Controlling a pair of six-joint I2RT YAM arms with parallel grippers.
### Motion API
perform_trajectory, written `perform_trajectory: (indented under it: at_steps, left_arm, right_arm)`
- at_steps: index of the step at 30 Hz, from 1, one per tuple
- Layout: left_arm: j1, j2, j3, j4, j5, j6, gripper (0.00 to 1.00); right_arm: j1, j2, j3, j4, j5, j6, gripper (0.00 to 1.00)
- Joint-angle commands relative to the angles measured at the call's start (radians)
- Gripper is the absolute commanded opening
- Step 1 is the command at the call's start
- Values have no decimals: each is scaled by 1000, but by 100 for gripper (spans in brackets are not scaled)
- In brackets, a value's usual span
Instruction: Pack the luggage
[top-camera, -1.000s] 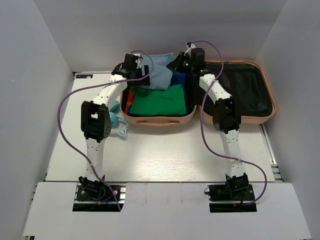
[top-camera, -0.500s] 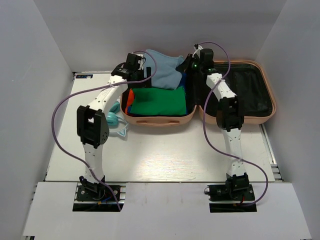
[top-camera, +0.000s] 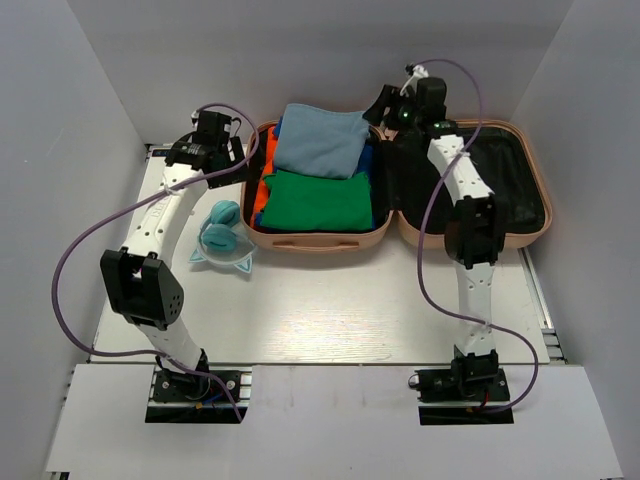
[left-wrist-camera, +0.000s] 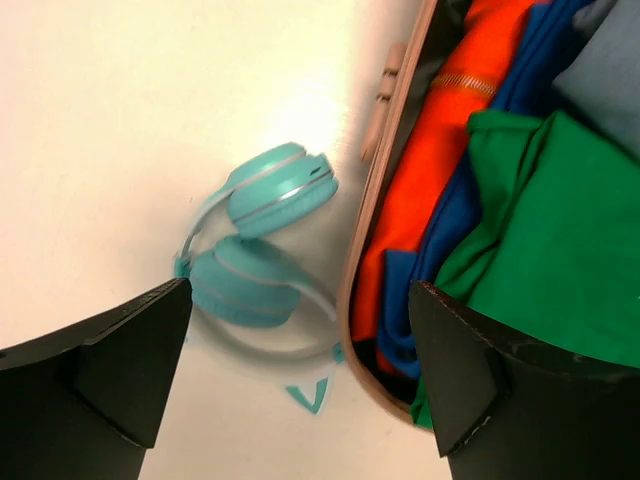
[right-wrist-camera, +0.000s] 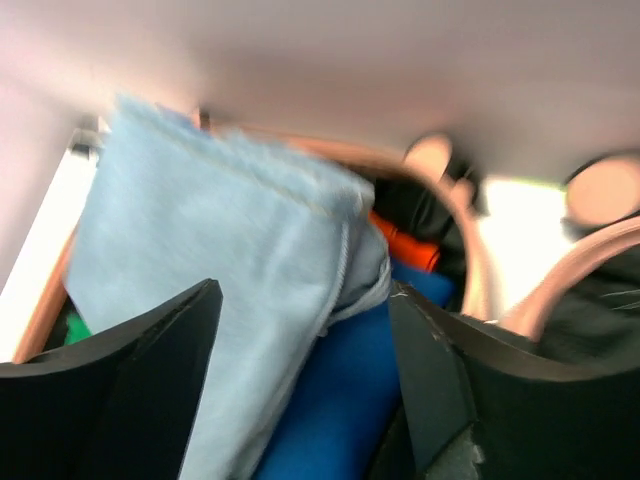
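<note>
Lying open and flat along the far edge of the tabletop, from mid-width toward the far right corner: the luggage (top-camera: 316, 241), pale pink shell, both halves facing up. In its left half, folded clothes: a green cloth (top-camera: 318, 200) toward the near wall, a light blue cloth (top-camera: 320, 140) on top at the far side, an orange garment (top-camera: 258, 198) pressed against the left wall, a dark blue garment (top-camera: 366, 160) showing beside the hinge. In its right half, only black lining (top-camera: 500, 185).

Just outside the left wall, resting on the tabletop: teal headphones (top-camera: 222, 236), close to the shell; touching or not, hard to tell.

Above the far end of the hinge: the right gripper (right-wrist-camera: 300, 300), jaws spread, holding nothing, with the light blue cloth lying beyond its fingers in a blurred wrist view.

Over the far left part of the tabletop, left of the shell: the left gripper (left-wrist-camera: 298, 300), jaws spread wide, gripping nothing, looking down on the headphones and the left wall.
</note>
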Motion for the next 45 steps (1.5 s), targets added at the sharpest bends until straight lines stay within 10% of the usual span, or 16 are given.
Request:
perform_trajectory:
  at_steps: [1,6,10,22,28,34,45]
  left_arm:
    - [-9,-67,-35,-23,-43,-21,100]
    - [-4,-62,-46,-25,-40,-7,100]
    - [5,-38,-61,-14,-12,-1,100]
    - [9,-36,-292,211,177,109,100]
    - [11,-64,-366,268,227,113,100]
    - [8,-142,-471,253,212,90,100]
    - [16,-289,-649,282,175,71,100]
  right_arm:
    - [-4,-159,-19,40,174,-54,73]
    - [22,-88,45,57,133,-28,23]
    - [40,-3,67,94,103,32,17]
    - [115,282,116,368,-32,63,22]
    - [131,234,116,381,-12,1,26]
    - [123,82,86,324,-18,-39,52]
    - [215,66,95,261,125,-159,54]
